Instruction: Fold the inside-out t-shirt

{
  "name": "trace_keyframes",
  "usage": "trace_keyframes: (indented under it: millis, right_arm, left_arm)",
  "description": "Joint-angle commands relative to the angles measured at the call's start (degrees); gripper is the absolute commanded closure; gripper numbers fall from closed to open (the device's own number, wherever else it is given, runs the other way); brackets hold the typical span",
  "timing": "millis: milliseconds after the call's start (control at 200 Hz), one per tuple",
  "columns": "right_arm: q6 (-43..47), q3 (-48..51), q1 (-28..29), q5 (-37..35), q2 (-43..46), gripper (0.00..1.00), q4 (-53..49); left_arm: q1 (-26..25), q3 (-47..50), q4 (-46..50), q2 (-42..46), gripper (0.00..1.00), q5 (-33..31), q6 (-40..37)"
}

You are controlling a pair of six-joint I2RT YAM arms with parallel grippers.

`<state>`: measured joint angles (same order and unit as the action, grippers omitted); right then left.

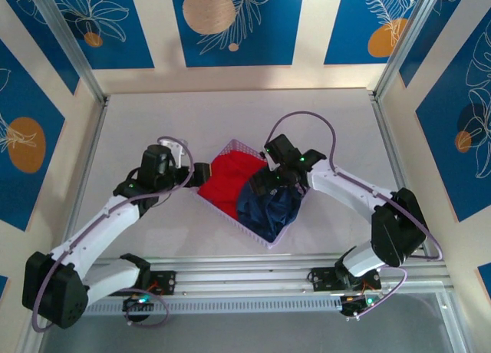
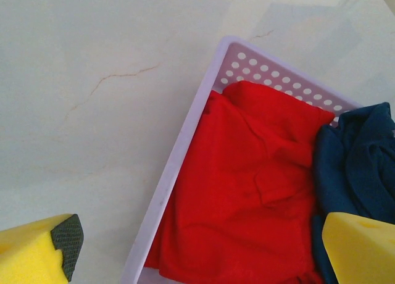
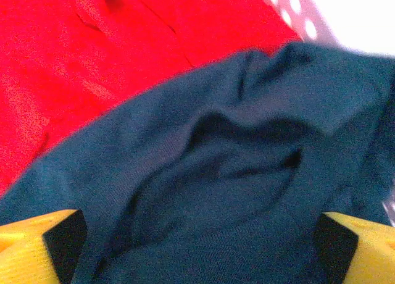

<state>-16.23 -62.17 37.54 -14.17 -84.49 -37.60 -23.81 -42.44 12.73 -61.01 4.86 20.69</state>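
Observation:
The inside-out t-shirt (image 1: 268, 206) is navy and lies crumpled in the right half of a lavender perforated basket (image 1: 272, 240). In the right wrist view the t-shirt (image 3: 234, 160) has deep folds and spans the space between my right gripper's (image 3: 200, 250) open yellow fingers (image 3: 361, 250), which stand very close over it. From above, the right gripper (image 1: 266, 186) sits at the shirt's far edge. My left gripper (image 1: 201, 174) hovers at the basket's left side. It (image 2: 203, 253) is wide open and empty, straddling the basket rim (image 2: 179, 154), and the shirt (image 2: 361, 167) lies to its right.
A bright red garment (image 1: 229, 180) fills the basket's left half, touching the navy shirt; it shows in the wrist views too (image 2: 247, 191) (image 3: 92, 49). The basket stands on a pale table (image 1: 230, 115) with metal posts at the corners and a rail along the near edge (image 1: 253, 280).

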Motion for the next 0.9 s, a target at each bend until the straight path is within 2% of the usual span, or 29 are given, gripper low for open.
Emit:
trace_keyframes:
  millis: [0,90,170,230,290,350,450,515,735,895]
  right_arm:
    - [0.4,-0.2,-0.2,0.4,3.3,0.01,-9.4]
    - [-1.4,1.3,-0.3,5.5,2.5,0.01,-10.4]
    - [-3.2,2.8,0.1,9.1,-0.6,0.01,-7.2]
    - [-4.4,3.5,0.3,11.4,-3.9,0.07,-3.4]
    - [-4.8,3.4,0.4,11.5,-6.8,0.24,-0.5]
    - [-4.4,2.4,0.3,10.4,-8.0,0.49,0.6]
    - [-2.6,0.8,0.0,8.0,-5.9,0.8,1.5]
    - [-1.4,-0.3,-0.3,6.9,-3.2,1.0,1.5]
    - [0.8,-4.0,-4.4,10.7,8.0,1.0,0.4]
    - [0.8,-12.6,-9.7,13.4,13.5,1.0,-0.2]
  left_arm:
    - [-0.5,1.2,0.9,1.2,0.0,1.5,-0.4]
    - [-1.5,0.1,0.9,-0.8,0.0,1.9,-1.4]
    - [-2.2,-0.7,0.9,-3.0,0.0,0.2,-2.2]
    - [-2.3,-1.3,1.2,-4.7,0.0,-0.8,-2.7]
    - [-2.3,-2.0,1.8,-6.2,0.0,-1.7,-3.6]
    - [-2.3,-2.9,2.7,-7.7,0.0,-3.7,-5.2]
    - [-2.2,-5.3,5.3,-11.8,0.0,-9.6,-8.9]
    - [-2.0,-7.6,7.2,-14.9,0.0,-11.1,-10.4]
    - [-2.0,-10.9,8.3,-20.2,0.01,-12.0,-11.5]
    - [-2.0,-11.5,8.6,-21.2,0.04,-13.6,-11.8]
